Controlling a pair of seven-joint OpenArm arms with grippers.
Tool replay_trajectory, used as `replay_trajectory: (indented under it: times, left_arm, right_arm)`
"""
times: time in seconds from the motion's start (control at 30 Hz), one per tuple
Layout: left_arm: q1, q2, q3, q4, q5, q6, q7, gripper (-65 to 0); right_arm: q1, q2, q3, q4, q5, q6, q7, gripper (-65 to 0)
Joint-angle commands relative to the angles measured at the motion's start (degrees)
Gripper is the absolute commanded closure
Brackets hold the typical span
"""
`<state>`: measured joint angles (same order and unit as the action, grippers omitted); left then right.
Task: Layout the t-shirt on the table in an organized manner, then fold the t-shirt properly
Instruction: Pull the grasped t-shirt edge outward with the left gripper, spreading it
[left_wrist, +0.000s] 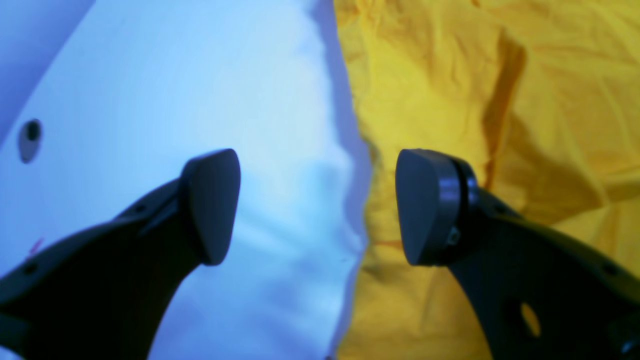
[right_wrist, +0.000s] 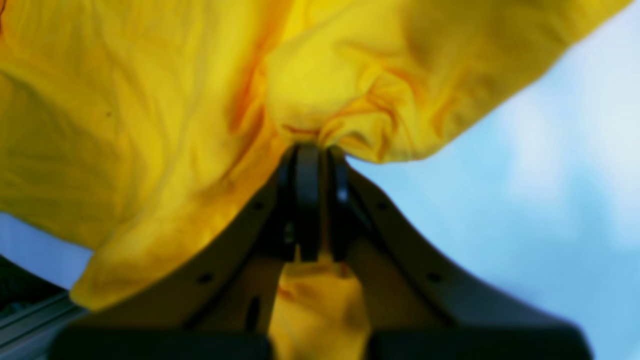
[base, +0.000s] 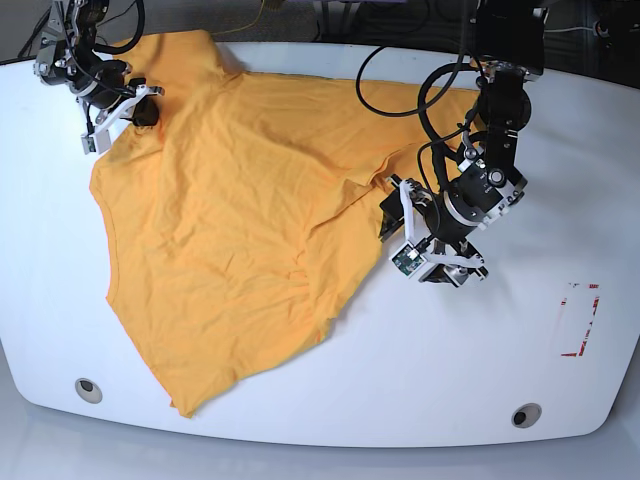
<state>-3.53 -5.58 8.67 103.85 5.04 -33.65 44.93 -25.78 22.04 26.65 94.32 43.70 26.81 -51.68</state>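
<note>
The orange-yellow t-shirt (base: 230, 230) lies spread and wrinkled over the left and middle of the white table (base: 480, 350). In the base view my right gripper (base: 140, 108) sits at the far left corner, shut on a bunch of the t-shirt's fabric (right_wrist: 350, 115); the right wrist view shows the cloth pinched between its closed fingertips (right_wrist: 316, 150). My left gripper (base: 388, 218) hovers at the shirt's right edge, open. In the left wrist view the gripper (left_wrist: 317, 207) holds nothing, and the t-shirt's edge (left_wrist: 360, 210) runs between the pads, with bare table (left_wrist: 200, 75) on one side.
Two round grey grommets (base: 88, 387) (base: 526, 414) sit near the table's front edge, and one grommet (left_wrist: 30, 140) shows in the left wrist view. A red tape rectangle (base: 580, 320) marks the right side. Black cables (base: 400, 80) hang behind the left arm.
</note>
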Motion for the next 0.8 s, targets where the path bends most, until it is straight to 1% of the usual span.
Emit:
replay_trajectory:
  times: [0.0,0.17,0.3,0.53,0.77]
  left_arm:
    - [-0.91,1.5,-0.71,0.81,-0.69,-0.07,-1.1,-45.9]
    - [-1.26,5.98,-3.88,-4.82,-0.69,-0.07,-1.1,-45.9]
    - [-1.35,8.35,-6.16,-9.04,-0.77,-0.07,-1.37,-46.1]
    - [-2.84,9.85,-7.04,-13.52,-0.77,-0.07,-1.37,-46.1]
    - [-3.81,10.29,-7.13,-16.86,-0.77,-0.07,-1.45,-45.8]
  right_arm:
    - [0.07,1.03,0.55,0.75,0.74,0.23,0.74,-0.6]
    - [0.07,1.03,0.55,0.75,0.74,0.23,0.74,-0.6]
    - [0.07,1.03,0.55,0.75,0.74,0.23,0.74,-0.6]
    - [0.07,1.03,0.64,0.75,0.74,0.4,0.74,-0.6]
    - [0.07,1.03,0.73,0.75,0.74,0.4,0.74,-0.6]
